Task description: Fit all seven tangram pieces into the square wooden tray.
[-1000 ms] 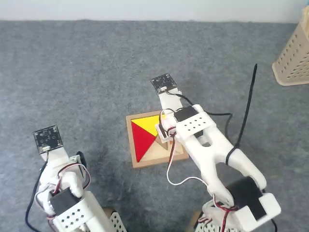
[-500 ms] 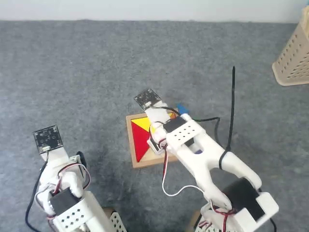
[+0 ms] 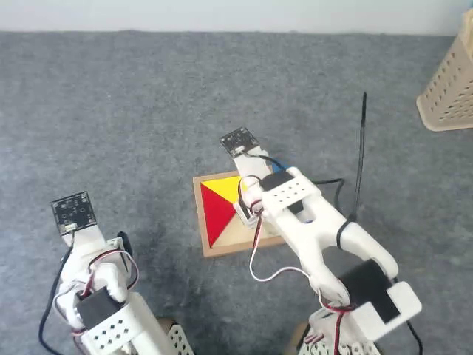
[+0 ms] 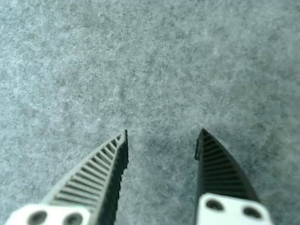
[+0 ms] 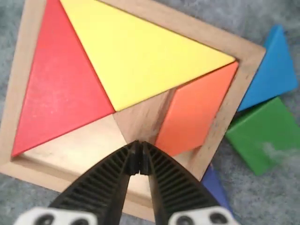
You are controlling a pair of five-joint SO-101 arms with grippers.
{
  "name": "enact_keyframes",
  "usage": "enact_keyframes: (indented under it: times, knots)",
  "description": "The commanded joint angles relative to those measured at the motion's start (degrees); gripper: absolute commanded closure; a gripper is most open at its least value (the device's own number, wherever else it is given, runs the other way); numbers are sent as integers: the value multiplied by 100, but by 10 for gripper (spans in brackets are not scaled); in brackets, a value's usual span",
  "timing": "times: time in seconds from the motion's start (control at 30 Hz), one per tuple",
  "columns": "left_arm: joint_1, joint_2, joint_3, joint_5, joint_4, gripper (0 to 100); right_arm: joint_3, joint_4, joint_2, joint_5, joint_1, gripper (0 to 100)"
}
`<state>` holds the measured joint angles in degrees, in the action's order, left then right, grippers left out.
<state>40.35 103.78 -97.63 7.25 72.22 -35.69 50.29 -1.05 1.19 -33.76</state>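
Overhead, the square wooden tray point(image 3: 230, 248) is seen lying slightly askew on the grey tabletop point(image 3: 133, 111), partly covered by the right arm point(image 3: 318, 222). The yellow triangle point(image 3: 224, 188) is laid with its long edge along the far rim. The red triangle point(image 3: 219, 211) is laid with its long edge along the rim nearer the left arm point(image 3: 100, 299). Both apexes are pointed at the tray's centre.

From the left wrist, the left tool point(image 4: 161, 140) is shown spread wide above bare tabletop, with nothing between its fingers.

From the right wrist, the right tool point(image 5: 139, 152) is shown pinched together and empty over the end of a brown wood-coloured piece in the tray. An orange piece point(image 5: 197, 110) is seated against the yellow triangle, its long axis run alongside the neighbouring rim. A blue triangle point(image 5: 276, 70), a green square point(image 5: 260, 136) and a dark blue piece point(image 5: 213, 180) are seen outside the tray, just beside that rim.
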Motion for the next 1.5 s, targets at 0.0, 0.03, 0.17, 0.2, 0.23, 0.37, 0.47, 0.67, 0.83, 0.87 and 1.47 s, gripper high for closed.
enact_keyframes:
  times: [0.0, 0.03, 0.17, 0.2, 0.23, 0.37, 0.47, 0.67, 0.83, 0.87, 1.47]
  knots:
    - [-18, 62, 110, -53, 18, 775, 264, -127, -365, 53, 233, 991]
    - [-18, 62, 110, -53, 18, 775, 316, -136, -382, 53, 295, 991]
    - [-18, 62, 110, -53, 18, 775, 457, -145, -382, 44, 585, 991]
    - [-18, 62, 110, -53, 18, 775, 475, -145, -374, 44, 629, 991]
    - [-18, 62, 110, -53, 18, 775, 475, -145, -338, 35, 646, 991]
    - [-18, 62, 110, -53, 18, 775, 475, -145, -110, 9, 620, 991]
    - [-18, 62, 110, -53, 18, 775, 440, -92, 356, 0, 655, 991]
    - [-18, 62, 110, -53, 18, 775, -35, -295, 708, 9, 681, 991]
    - [-18, 62, 110, -53, 18, 775, -211, -673, 295, 44, 681, 991]
    - [-18, 62, 110, -53, 18, 775, -202, -725, 163, 44, 681, 991]
    - [-18, 62, 110, -53, 18, 775, 290, 163, 1218, 18, 1103, 989]
